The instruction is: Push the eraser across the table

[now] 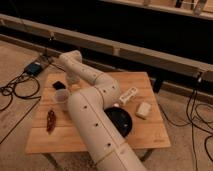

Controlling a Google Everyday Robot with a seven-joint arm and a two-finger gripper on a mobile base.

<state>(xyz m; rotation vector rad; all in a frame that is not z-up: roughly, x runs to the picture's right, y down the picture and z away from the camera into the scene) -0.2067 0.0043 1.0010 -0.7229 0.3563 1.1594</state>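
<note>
The eraser [58, 85] sits near the table's [135, 137] far left corner. The hand [73, 80] is just beside it; I cannot tell its grip. The push seems well under way.

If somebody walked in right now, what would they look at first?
Probably the big white robot arm, which reaches from the bottom of the view across the wooden table. Its gripper is down at the table's far left, close to the small black eraser and the white cup. A dark red chili-shaped thing lies near the left edge, and a white block sits on the right.
</note>
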